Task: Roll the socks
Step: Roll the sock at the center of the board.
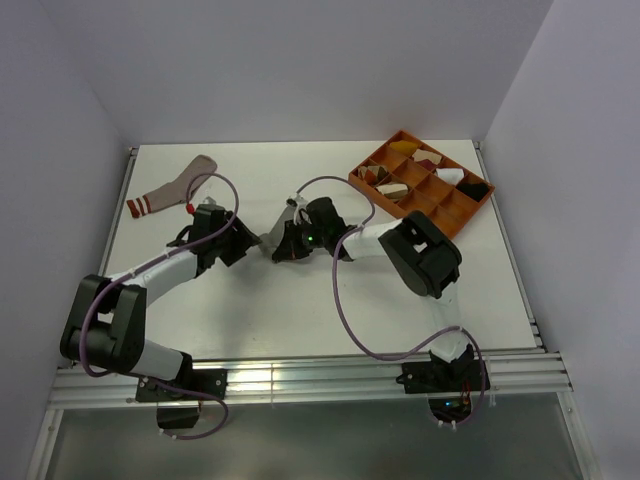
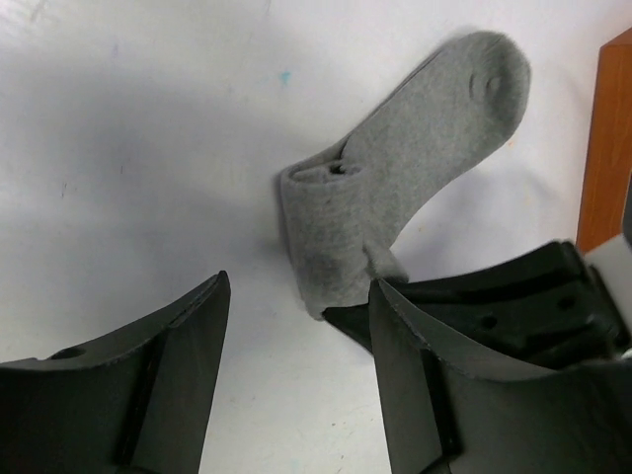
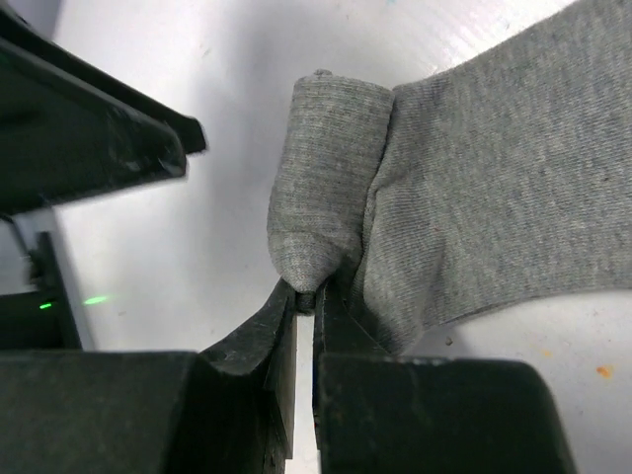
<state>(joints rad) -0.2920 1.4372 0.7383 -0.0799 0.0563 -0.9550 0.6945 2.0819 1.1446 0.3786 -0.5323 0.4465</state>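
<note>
"At the middle of the table (image 1: 300, 310), where does the grey sock (image 3: 474, 178) lie?" (Operator)

"Flat on the surface, between the two grippers. One end is wound into a short roll (image 3: 326, 168). The unrolled part, toe included, extends away from the roll toward the tray side." (Technician)

"State of the right gripper (image 3: 308, 294)?" (Operator)

"Its fingers (image 3: 257, 336) are pressed almost together, pinching the lower end of the roll." (Technician)

"State of the left gripper (image 2: 301, 286)?" (Operator)

"Its fingers (image 2: 168, 346) are spread wide and hold nothing. The unit sits just beside the roll, opposite the right gripper. Contact with the sock cannot be confirmed." (Technician)

"Location of the second sock?" (Operator)

"The pinkish-tan sock (image 1: 178, 185) lies flat near the far left corner, striped cuff toward the left edge, well apart from both grippers. The orange divided tray (image 1: 457, 212) stands at the far right, with small cloth bundles (image 1: 392, 190) in several compartments." (Technician)
</note>
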